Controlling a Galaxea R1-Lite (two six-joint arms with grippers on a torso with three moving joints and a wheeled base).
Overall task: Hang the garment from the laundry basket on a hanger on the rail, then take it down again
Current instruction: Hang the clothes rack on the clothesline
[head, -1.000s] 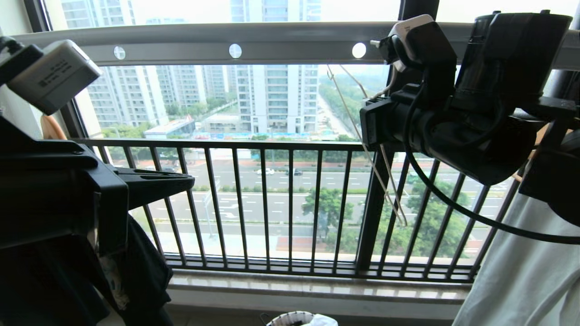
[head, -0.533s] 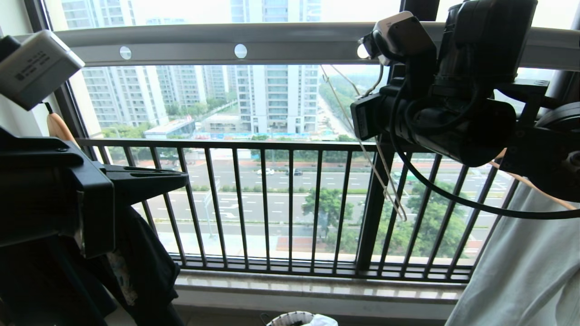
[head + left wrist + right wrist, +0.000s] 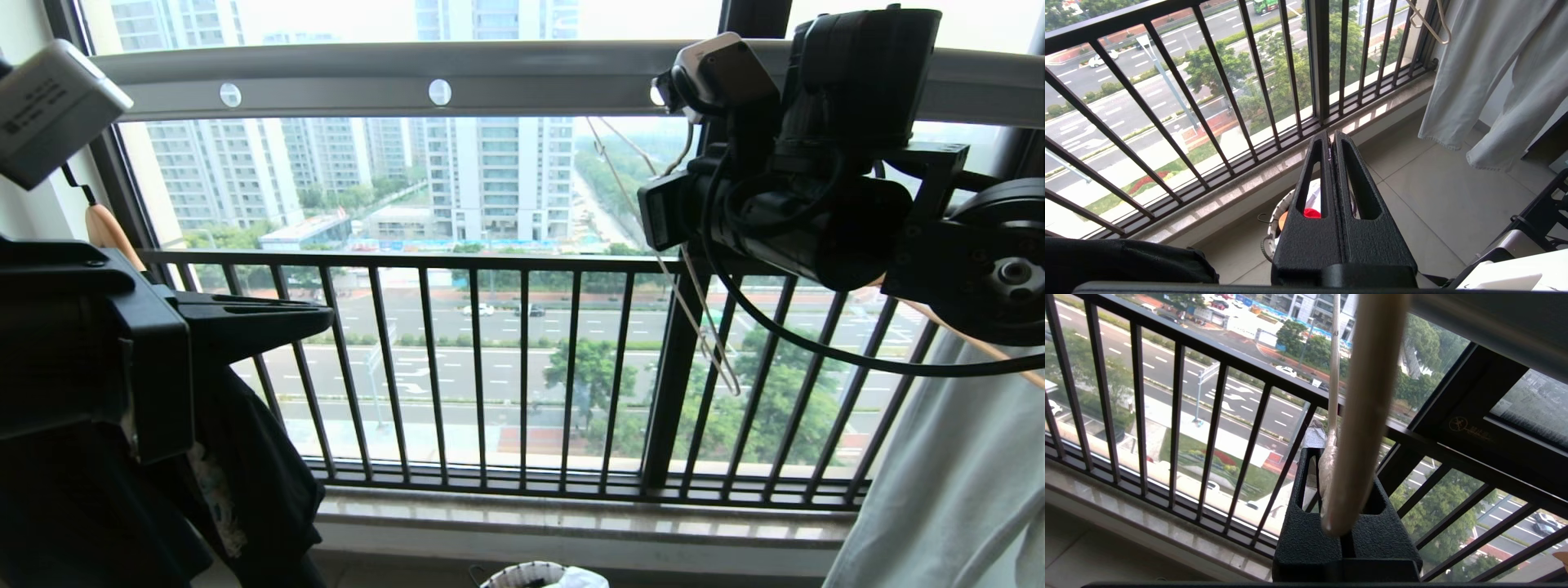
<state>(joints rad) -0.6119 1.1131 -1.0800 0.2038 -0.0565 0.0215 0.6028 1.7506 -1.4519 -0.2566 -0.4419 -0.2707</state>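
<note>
- Your right gripper [image 3: 1331, 457] has its jaws clamped on the hanger [image 3: 1334, 367]: the thin whitish wire passes between the fingers. A thick pale rounded bar [image 3: 1367, 408], out of focus, crosses directly in front of the wrist camera.
- In the head view the right arm is raised at upper right, close under the rail [image 3: 506, 77]. The hanger's wire lines [image 3: 702, 327] slant down from beside the arm, in front of the dark window railing [image 3: 522, 261].
- Your left gripper [image 3: 1332, 141] has its jaws pressed together with nothing between them. It is held at the left of the scene, its fingers [image 3: 253, 318] pointing towards the railing.
- Beyond the left fingertips, the laundry basket [image 3: 1278, 212] stands on the tiled floor just near the window ledge. A patch of red fabric, the garment [image 3: 1312, 213], shows inside it through a finger slot.
- In the head view only the basket's white rim and some white cloth inside it show, at the bottom edge.
- A black T-shirt [image 3: 261, 490] hangs at the left and a pale grey-green garment [image 3: 947, 490] at the right.
</note>
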